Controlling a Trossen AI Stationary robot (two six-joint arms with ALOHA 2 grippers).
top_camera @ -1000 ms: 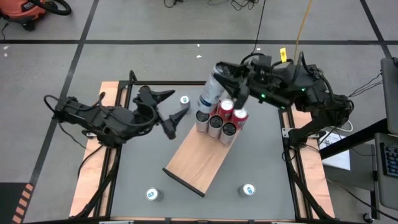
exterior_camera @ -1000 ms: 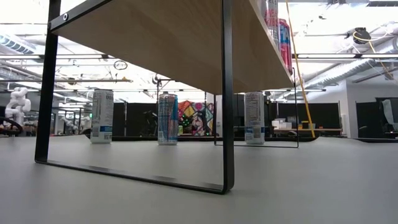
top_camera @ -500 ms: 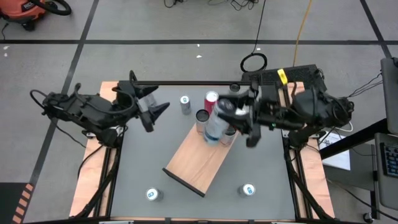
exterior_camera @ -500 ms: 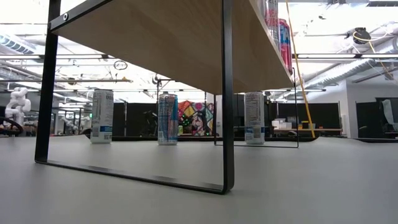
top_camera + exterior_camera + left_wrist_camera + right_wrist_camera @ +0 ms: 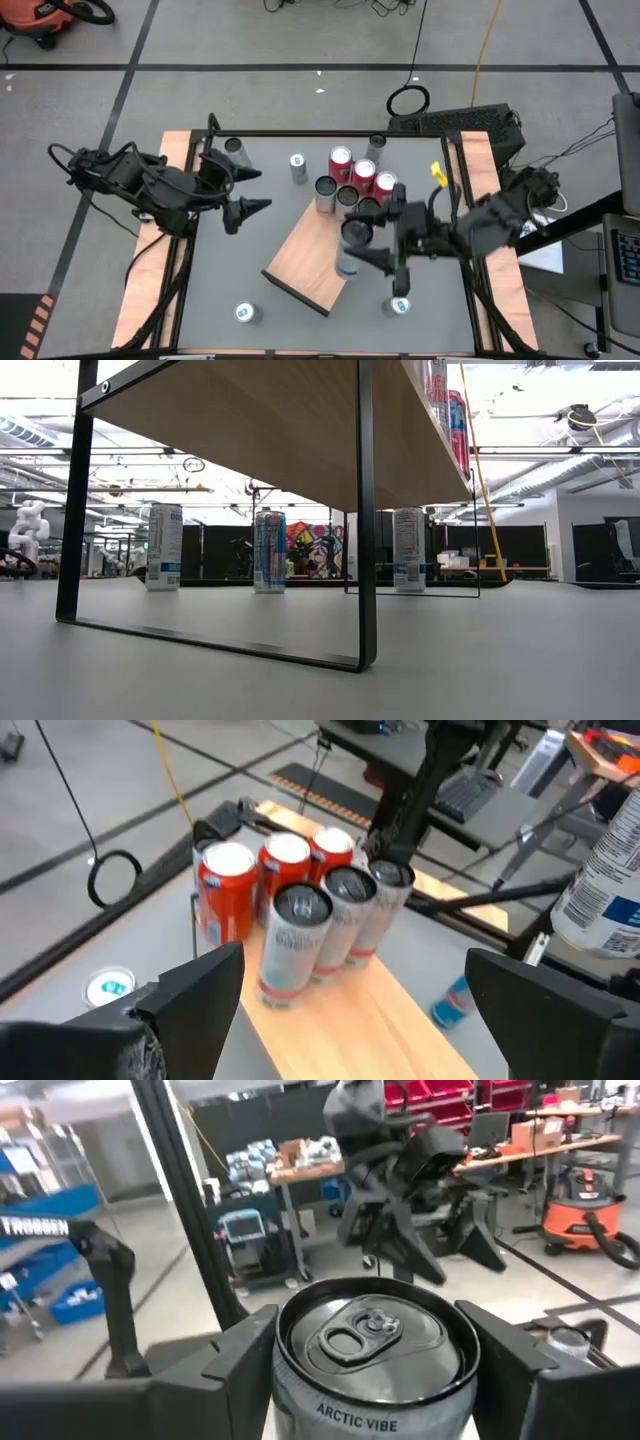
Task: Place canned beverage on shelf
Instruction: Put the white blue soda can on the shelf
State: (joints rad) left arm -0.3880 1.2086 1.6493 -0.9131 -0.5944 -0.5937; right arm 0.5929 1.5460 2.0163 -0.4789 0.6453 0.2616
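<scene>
The shelf (image 5: 310,262) is light-brown wood, smooth and matt, with a faint grain; its frame (image 5: 366,510) is thin black metal with a slight sheen. The table (image 5: 240,270) is a smooth, matt grey sheet, edged by bare pale wood at its left and right sides. The cans (image 5: 300,935) on the shelf are glossy metal, some red, some silver-grey with black tops. The can (image 5: 375,1355) in the right end effector (image 5: 372,258) has a black lid. The fingers (image 5: 205,990) of the left end effector (image 5: 243,188) are matt black plastic.
</scene>
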